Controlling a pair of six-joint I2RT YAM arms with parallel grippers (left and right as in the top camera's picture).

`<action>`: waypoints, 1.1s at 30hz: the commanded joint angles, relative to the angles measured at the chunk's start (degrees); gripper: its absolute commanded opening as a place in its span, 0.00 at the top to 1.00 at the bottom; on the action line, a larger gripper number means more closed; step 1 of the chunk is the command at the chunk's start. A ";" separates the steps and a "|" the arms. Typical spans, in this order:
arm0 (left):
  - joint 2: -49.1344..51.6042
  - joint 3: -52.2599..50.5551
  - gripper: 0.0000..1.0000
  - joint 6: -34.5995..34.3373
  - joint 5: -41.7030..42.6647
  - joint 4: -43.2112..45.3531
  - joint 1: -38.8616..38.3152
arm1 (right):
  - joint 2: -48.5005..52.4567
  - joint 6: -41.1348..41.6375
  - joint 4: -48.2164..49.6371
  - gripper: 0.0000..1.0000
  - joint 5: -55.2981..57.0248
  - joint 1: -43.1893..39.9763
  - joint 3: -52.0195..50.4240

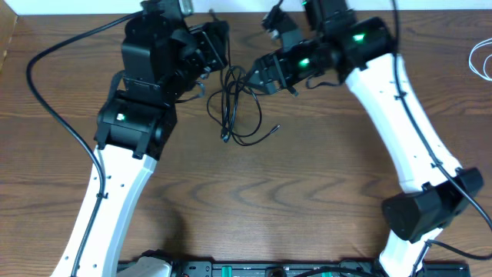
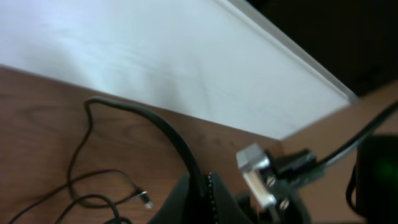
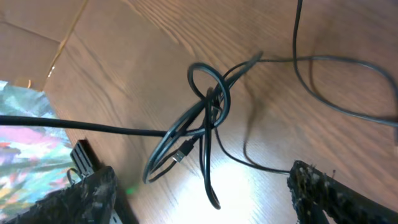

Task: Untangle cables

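The black cables (image 1: 234, 108) hang in a loose tangle above the wooden table between both arms. My left gripper (image 1: 217, 55) sits at the tangle's upper left. In the left wrist view it (image 2: 208, 182) is shut on one thick black cable (image 2: 155, 121) that arcs up and away from the fingers. My right gripper (image 1: 258, 77) hovers at the tangle's upper right. The right wrist view shows it (image 3: 208, 199) open, fingers wide apart. A cable loop hangs between them, below the knot (image 3: 210, 102). A USB plug (image 3: 182, 152) dangles from the knot.
A white cable (image 1: 480, 61) lies coiled at the table's far right edge. A thin black cord with a small plug tip (image 2: 146, 199) hangs in the air below my left gripper. A white wall panel (image 2: 155, 56) borders the table's far edge.
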 commanded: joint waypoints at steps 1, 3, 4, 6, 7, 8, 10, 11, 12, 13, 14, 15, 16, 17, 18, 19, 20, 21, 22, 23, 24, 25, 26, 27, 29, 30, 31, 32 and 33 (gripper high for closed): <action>-0.07 0.55 0.93 -4.37 -2.86 -1.07 2.64 | 1.81 7.58 2.19 0.14 4.50 3.30 -0.48; -0.07 0.55 0.93 -4.57 -2.93 -1.53 3.19 | 2.43 10.34 3.58 0.14 6.75 4.70 -0.48; -0.07 0.55 0.93 -4.57 -2.93 -1.81 3.37 | 2.67 11.02 4.17 0.14 7.15 5.31 -0.48; -0.07 0.55 0.93 -4.59 -4.09 -2.78 3.39 | 3.48 13.11 5.68 0.15 8.28 6.82 -0.48; -0.07 0.55 0.93 -4.59 -4.70 -3.26 3.39 | 4.09 14.40 6.29 0.16 9.14 7.45 -0.48; -0.07 0.55 0.92 -4.57 -5.07 -3.67 3.39 | 4.35 15.06 6.88 0.16 9.66 8.11 -0.48; -0.07 0.55 0.93 -4.57 -5.25 -4.13 3.39 | 5.44 16.33 7.72 0.18 10.60 9.27 -0.48; -0.07 0.55 0.93 -4.57 -5.46 -4.15 3.39 | 6.27 16.46 8.13 0.20 10.69 10.10 -0.50; -0.07 0.55 0.93 -4.57 -5.51 -4.11 3.39 | 6.56 16.46 8.22 0.21 10.75 10.54 -0.50; -0.07 0.55 0.93 -4.61 -5.88 -4.11 3.39 | 7.13 16.44 8.46 0.23 10.78 10.93 -0.50; -0.07 0.55 0.92 -4.59 -5.90 -4.11 3.39 | 7.39 16.44 8.61 0.25 10.82 11.26 -0.50; -0.07 0.55 0.92 -4.61 -5.88 -4.11 3.39 | 8.07 16.48 8.85 0.28 11.26 11.58 -0.50; -0.07 0.55 0.93 -4.61 -5.88 -4.11 3.39 | 8.33 16.81 8.96 0.30 11.98 11.85 -0.52; -0.07 0.55 0.93 -4.61 -5.88 -4.11 3.39 | 9.14 17.57 9.03 0.32 13.20 12.09 -0.50; -0.07 0.55 0.92 -4.61 -5.86 -4.11 3.39 | 9.49 17.99 9.01 0.35 14.01 12.28 -0.52; -0.07 0.55 0.93 -4.61 -5.88 -4.11 3.39 | 10.25 18.36 9.03 0.38 14.84 12.37 -0.50; -0.07 0.55 0.93 -4.61 -5.86 -4.11 3.39 | 10.71 18.60 9.01 0.41 15.39 12.37 -0.50; -0.09 0.55 0.93 -4.61 -5.86 -4.11 3.39 | 11.43 18.97 9.01 0.43 16.09 12.33 -0.50; -0.09 0.55 0.93 -4.61 -5.86 -4.11 3.39 | 11.96 19.26 9.03 0.46 16.68 12.15 -0.52; -0.09 0.55 0.93 -4.76 -5.86 -4.11 3.39 | 12.55 19.23 9.09 0.51 17.05 11.93 -0.52; -0.11 0.55 0.93 -4.81 -5.84 -4.11 3.39 | 12.98 19.23 9.16 0.56 17.44 11.63 -0.52; -0.15 0.55 0.93 -4.81 -5.86 -4.09 3.39 | 13.55 19.23 9.16 0.61 17.79 11.32 -0.50; -0.26 0.55 0.93 -4.81 -5.86 -4.09 3.39 | 13.84 19.23 9.09 0.65 18.38 10.95 -0.52; -0.42 0.57 0.93 -4.81 -5.86 -4.04 3.41 | 14.51 19.23 8.96 0.70 19.26 10.54 -0.52; -0.96 0.57 0.93 -4.83 -5.86 -4.04 3.87 | 15.02 19.21 8.72 0.78 20.24 9.77 -0.52; -1.22 0.57 0.93 -4.83 -5.86 -4.02 4.20 | 15.17 19.21 8.50 0.82 21.09 9.25 -0.52; -1.75 0.57 0.93 -4.87 -5.84 -4.04 4.74 | 15.23 19.21 8.37 0.85 21.77 8.81 -0.55; -2.32 0.57 0.93 -5.03 -5.79 -4.07 5.42 | 15.30 19.23 8.22 0.90 22.71 8.22 -0.63; -3.13 0.57 0.93 -5.03 -5.68 -4.07 6.34 | 15.30 19.23 7.91 0.95 23.91 7.41 -0.68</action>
